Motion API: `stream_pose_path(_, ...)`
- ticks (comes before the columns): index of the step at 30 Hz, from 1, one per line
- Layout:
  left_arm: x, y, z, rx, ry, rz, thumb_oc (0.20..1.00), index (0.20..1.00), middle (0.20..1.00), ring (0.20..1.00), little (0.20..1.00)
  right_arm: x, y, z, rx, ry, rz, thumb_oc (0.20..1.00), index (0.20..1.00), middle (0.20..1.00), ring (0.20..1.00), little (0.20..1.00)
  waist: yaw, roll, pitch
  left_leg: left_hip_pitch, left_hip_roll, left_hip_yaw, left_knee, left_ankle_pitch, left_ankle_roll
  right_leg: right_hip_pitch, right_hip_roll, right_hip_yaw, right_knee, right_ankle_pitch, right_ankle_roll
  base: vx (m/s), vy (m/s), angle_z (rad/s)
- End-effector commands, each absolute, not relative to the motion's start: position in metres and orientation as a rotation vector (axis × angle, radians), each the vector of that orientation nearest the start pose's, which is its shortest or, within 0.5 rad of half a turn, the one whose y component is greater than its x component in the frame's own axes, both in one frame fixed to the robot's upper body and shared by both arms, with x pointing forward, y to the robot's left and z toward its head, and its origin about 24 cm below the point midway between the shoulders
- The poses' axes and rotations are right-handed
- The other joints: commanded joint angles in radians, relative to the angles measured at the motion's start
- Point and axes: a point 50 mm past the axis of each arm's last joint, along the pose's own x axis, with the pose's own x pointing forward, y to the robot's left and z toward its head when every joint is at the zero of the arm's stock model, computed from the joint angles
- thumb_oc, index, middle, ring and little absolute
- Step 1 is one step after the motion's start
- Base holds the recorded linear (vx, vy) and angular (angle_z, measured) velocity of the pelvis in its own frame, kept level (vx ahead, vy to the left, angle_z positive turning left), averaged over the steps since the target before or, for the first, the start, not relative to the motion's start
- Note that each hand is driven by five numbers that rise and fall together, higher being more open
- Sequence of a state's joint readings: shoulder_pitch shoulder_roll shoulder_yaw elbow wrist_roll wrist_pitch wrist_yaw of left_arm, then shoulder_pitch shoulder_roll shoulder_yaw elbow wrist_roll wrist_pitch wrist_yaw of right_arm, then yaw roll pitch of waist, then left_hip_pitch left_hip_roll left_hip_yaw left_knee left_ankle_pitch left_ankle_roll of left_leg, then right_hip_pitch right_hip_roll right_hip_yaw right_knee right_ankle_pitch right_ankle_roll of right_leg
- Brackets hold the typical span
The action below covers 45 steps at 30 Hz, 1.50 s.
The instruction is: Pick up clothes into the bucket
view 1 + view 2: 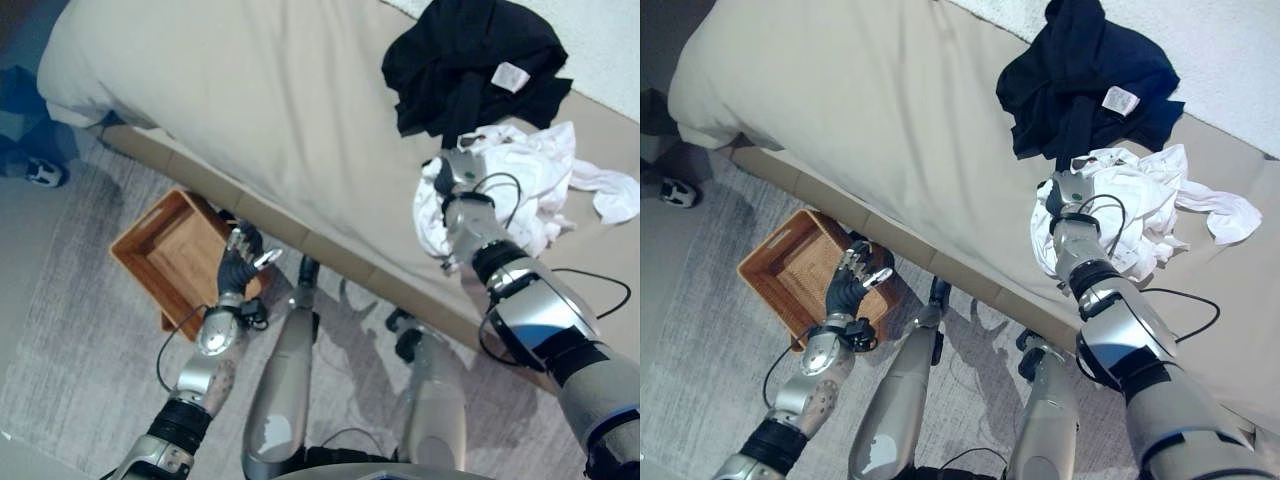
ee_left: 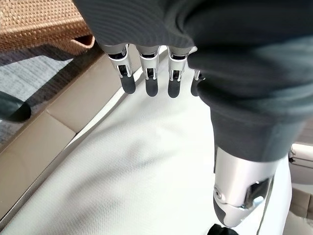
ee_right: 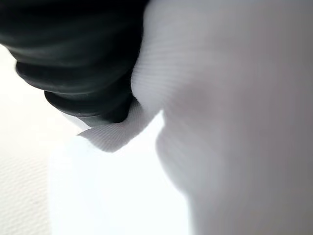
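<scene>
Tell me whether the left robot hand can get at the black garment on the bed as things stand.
Probably not. The left robot hand hangs low over the wicker basket on the floor, while the black garment lies far across the bed, beyond the right robot hand.

A beige bed (image 1: 250,90) stands on what looks like grey carpet (image 1: 70,330).
</scene>
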State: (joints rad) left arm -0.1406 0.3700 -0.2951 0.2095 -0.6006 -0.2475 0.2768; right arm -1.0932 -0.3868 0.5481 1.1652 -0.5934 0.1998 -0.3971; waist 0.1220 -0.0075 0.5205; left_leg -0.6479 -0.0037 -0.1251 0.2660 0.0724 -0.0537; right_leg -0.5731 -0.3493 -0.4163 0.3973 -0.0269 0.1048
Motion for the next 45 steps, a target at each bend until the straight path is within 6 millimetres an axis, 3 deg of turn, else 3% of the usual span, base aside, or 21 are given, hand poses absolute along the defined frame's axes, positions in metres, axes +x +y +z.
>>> stream_pose_path(1, 0.269, 0.179, 0.056, -0.196, -0.127, 0.096, 1.000, 1.000, 1.000, 1.000, 1.000, 0.408, -0.222, 0.167, -1.384, -0.072, -0.430, 0.200, 0.200, 0.200, 0.200, 0.200, -0.022, -0.026, -0.001, 0.037, 0.038, 0.066, 0.018, -0.060, 0.018, 0.115, -0.034, 0.046, -0.055, 0.055, 0.090, 0.00, -0.004, -0.06)
stream_pose_path(5, 0.269, 0.182, 0.055, -0.198, -0.127, 0.116, 1.000, 1.000, 1.000, 1.000, 1.000, 0.405, -0.218, 0.187, -1.242, -0.199, -0.472, 0.200, 0.200, 0.200, 0.200, 0.200, -0.036, -0.038, -0.001, 0.051, 0.042, 0.073, 0.013, -0.060, 0.016, 0.125, -0.030, 0.053, -0.063, 0.056, 0.090, 0.00, -0.015, -0.10)
stream_pose_path(6, 0.268, 0.184, 0.056, -0.208, -0.138, 0.131, 1.000, 1.000, 1.000, 1.000, 1.000, 0.397, -0.215, 0.208, -1.075, -0.346, -0.504, 0.200, 0.200, 0.200, 0.200, 0.200, -0.051, -0.044, -0.001, 0.059, 0.043, 0.077, 0.007, -0.059, 0.016, 0.132, -0.028, 0.057, -0.071, 0.059, 0.092, 0.00, -0.008, -0.09)
stream_pose_path(7, 0.268, 0.185, 0.057, -0.211, -0.143, 0.139, 1.000, 1.000, 1.000, 1.000, 1.000, 0.389, -0.215, 0.216, -1.001, -0.429, -0.512, 0.200, 0.200, 0.200, 0.200, 0.200, -0.059, -0.048, -0.001, 0.065, 0.045, 0.078, 0.004, -0.060, 0.016, 0.136, -0.028, 0.058, -0.073, 0.061, 0.094, 0.01, -0.020, -0.10)
stream_pose_path(14, 0.266, 0.182, 0.060, -0.218, -0.180, 0.100, 1.000, 1.000, 1.000, 1.000, 1.000, 0.352, -0.238, 0.208, -0.741, -0.583, -0.579, 0.200, 0.200, 0.200, 0.200, 0.200, -0.064, -0.046, -0.001, 0.111, 0.042, 0.074, -0.012, -0.060, 0.020, 0.188, -0.031, 0.052, -0.093, 0.064, 0.102, 0.01, -0.024, -0.05)
stream_pose_path(16, 0.267, 0.182, 0.060, -0.214, -0.181, 0.092, 1.000, 1.000, 1.000, 1.000, 1.000, 0.353, -0.239, 0.201, -0.755, -0.559, -0.569, 0.200, 0.200, 0.200, 0.200, 0.200, -0.058, -0.046, -0.001, 0.117, 0.044, 0.075, -0.015, -0.057, 0.019, 0.195, -0.028, 0.054, -0.103, 0.067, 0.103, 0.00, -0.011, -0.02)
stream_pose_path(21, 0.267, 0.180, 0.061, -0.218, -0.183, 0.066, 1.000, 1.000, 1.000, 1.000, 1.000, 0.364, -0.243, 0.208, -0.880, -0.510, -0.546, 0.200, 0.200, 0.200, 0.200, 0.200, -0.043, -0.039, -0.001, 0.110, 0.039, 0.071, -0.012, -0.056, 0.019, 0.189, -0.025, 0.055, -0.101, 0.063, 0.099, -0.01, -0.015, -0.03)
stream_pose_path(26, 0.264, 0.176, 0.055, -0.224, -0.152, 0.053, 1.000, 1.000, 1.000, 1.000, 1.000, 0.381, -0.234, 0.208, -0.967, -0.445, -0.504, 0.200, 0.200, 0.200, 0.200, 0.200, -0.031, -0.021, -0.001, 0.095, 0.034, 0.068, -0.011, -0.053, 0.020, 0.173, -0.028, 0.053, -0.097, 0.065, 0.099, 0.00, 0.000, 0.00)
stream_pose_path(27, 0.264, 0.175, 0.055, -0.226, -0.152, 0.052, 1.000, 1.000, 1.000, 1.000, 1.000, 0.384, -0.232, 0.207, -0.974, -0.429, -0.494, 0.288, 0.288, 0.288, 0.288, 0.288, -0.029, -0.019, -0.001, 0.093, 0.034, 0.069, -0.012, -0.051, 0.020, 0.171, -0.029, 0.053, -0.099, 0.067, 0.100, 0.00, 0.000, 0.00)
stream_pose_path(28, 0.264, 0.175, 0.055, -0.226, -0.152, 0.053, 1.000, 1.000, 1.000, 1.000, 1.000, 0.384, -0.231, 0.207, -0.974, -0.430, -0.494, 0.442, 0.442, 0.442, 0.442, 0.442, -0.029, -0.019, -0.001, 0.092, 0.034, 0.069, -0.012, -0.051, 0.020, 0.171, -0.029, 0.053, -0.099, 0.067, 0.100, -0.01, 0.008, 0.04)
stream_pose_path(29, 0.264, 0.176, 0.055, -0.226, -0.152, 0.056, 1.000, 1.000, 1.000, 1.000, 1.000, 0.390, -0.229, 0.207, -0.978, -0.402, -0.485, 1.000, 1.000, 1.000, 1.000, 1.000, -0.025, -0.016, -0.001, 0.090, 0.033, 0.070, -0.015, -0.050, 0.021, 0.169, -0.030, 0.051, -0.100, 0.069, 0.100, 0.00, 0.000, 0.00)
stream_pose_path(39, 0.266, 0.179, 0.057, -0.229, -0.161, 0.092, 1.000, 1.000, 1.000, 1.000, 1.000, 0.386, -0.221, 0.206, -0.908, -0.449, -0.555, 1.000, 1.000, 1.000, 1.000, 1.000, -0.026, -0.020, -0.001, 0.076, 0.026, 0.067, -0.010, -0.055, 0.025, 0.160, -0.035, 0.048, -0.102, 0.079, 0.105, 0.00, 0.003, 0.02)
stream_pose_path(45, 0.268, 0.175, 0.059, -0.217, -0.174, 0.091, 1.000, 1.000, 1.000, 1.000, 1.000, 0.375, -0.219, 0.185, -0.936, -0.453, -0.593, 1.000, 1.000, 1.000, 1.000, 1.000, -0.029, -0.019, -0.001, 0.064, 0.023, 0.066, -0.002, -0.059, 0.028, 0.154, -0.039, 0.048, -0.102, 0.082, 0.109, 0.00, 0.000, 0.00)
